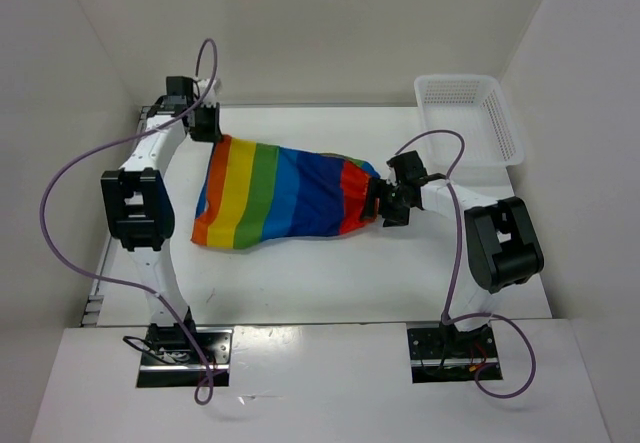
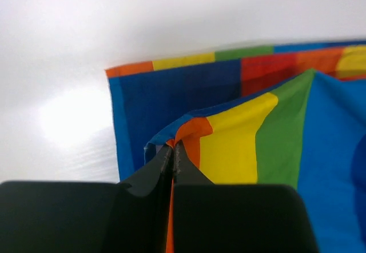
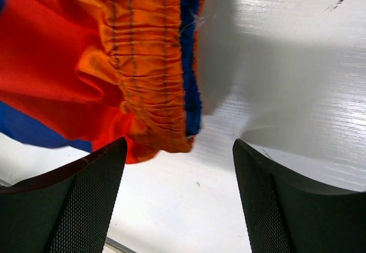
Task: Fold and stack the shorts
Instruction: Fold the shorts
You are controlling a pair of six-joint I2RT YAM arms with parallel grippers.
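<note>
Rainbow shorts [image 1: 275, 193], pre-fold grasping: left gripper [image 2: 173, 150] pinching ten-o'clock corner [image 2: 193, 130]; right gripper [image 3: 180, 156] hovering spread at three o'clock, needing waistband [image 3: 143, 64] grip next.

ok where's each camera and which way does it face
top external: above and behind the robot, looking down at both arms, the rainbow-striped fabric shorts and white plastic mesh basket
left wrist: on that arm, facing along the left gripper, shut on a shorts corner
right wrist: on that arm, facing down past the open right gripper at the orange waistband
shared: all show the shorts
</note>
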